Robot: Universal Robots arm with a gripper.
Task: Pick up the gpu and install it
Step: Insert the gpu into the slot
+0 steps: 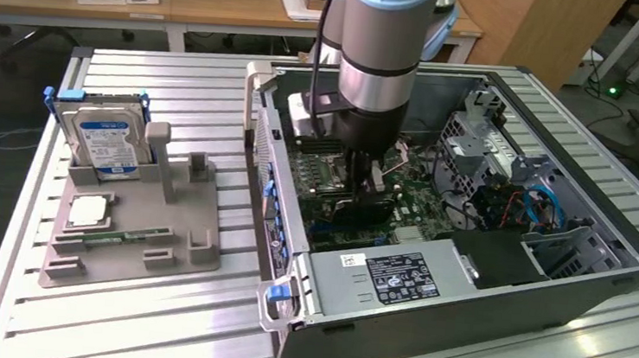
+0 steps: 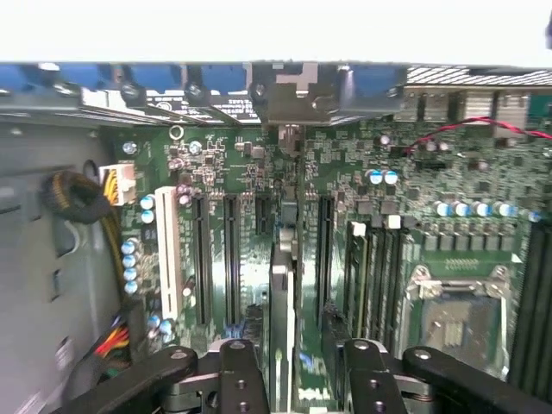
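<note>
The gpu (image 1: 369, 208) is a thin, flat expansion card with a dark face. It stands upright on its long edge inside the open computer case (image 1: 588, 289), directly over the green motherboard (image 2: 345, 164) near the middle of the case. In the wrist view the gpu (image 2: 280, 319) appears edge-on as a narrow grey strip, running in line with the long black expansion slots (image 2: 231, 259) of the motherboard, with slots on either side of it. Whether its lower edge is seated in a slot cannot be told.
</note>
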